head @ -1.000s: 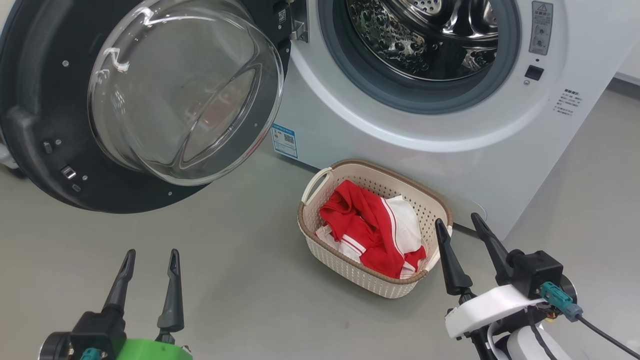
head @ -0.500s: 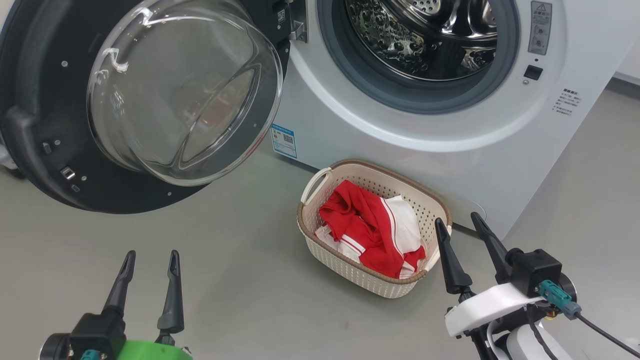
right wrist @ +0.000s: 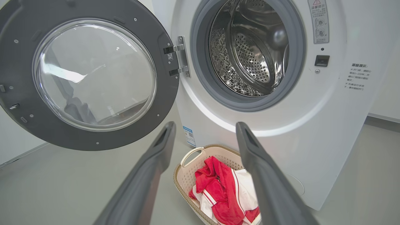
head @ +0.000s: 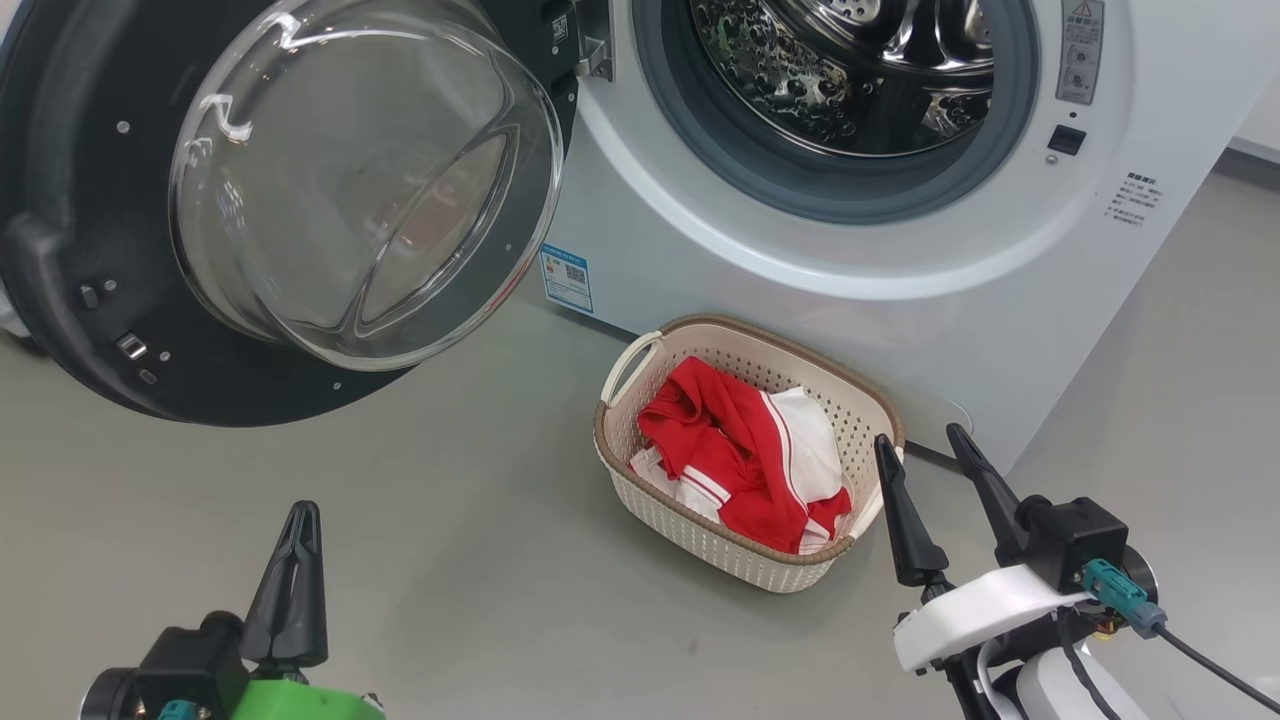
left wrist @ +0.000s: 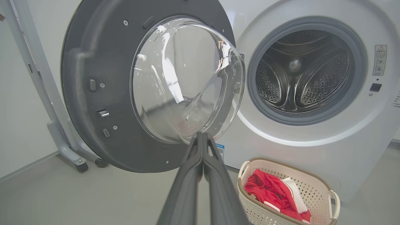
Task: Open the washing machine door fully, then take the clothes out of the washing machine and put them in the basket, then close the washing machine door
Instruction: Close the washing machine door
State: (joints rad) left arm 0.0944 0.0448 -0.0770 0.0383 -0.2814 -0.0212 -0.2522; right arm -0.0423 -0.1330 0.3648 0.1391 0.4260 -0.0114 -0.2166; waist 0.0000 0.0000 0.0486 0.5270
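Observation:
The washing machine [head: 900,250] stands ahead with its door [head: 90,200] swung wide open to the left, glass bowl facing me. Its steel drum [left wrist: 303,78] shows no fabric inside. The red and white clothes [head: 745,455] lie bundled in the cream basket [head: 640,500] on the floor in front of the machine. My left gripper [head: 300,510] hovers low at the left, well short of the door, shut with nothing between its fingers. My right gripper [head: 918,436] is open beside the basket's right end, empty.
Grey floor spreads around the basket. A grey wheeled stand [left wrist: 67,150] sits behind the open door at the left wall. A black cable [head: 1215,675] trails from the right wrist.
The left gripper has closed its fingers together. The right gripper and the clothes in the basket have stayed where they were; the camera has shifted slightly.

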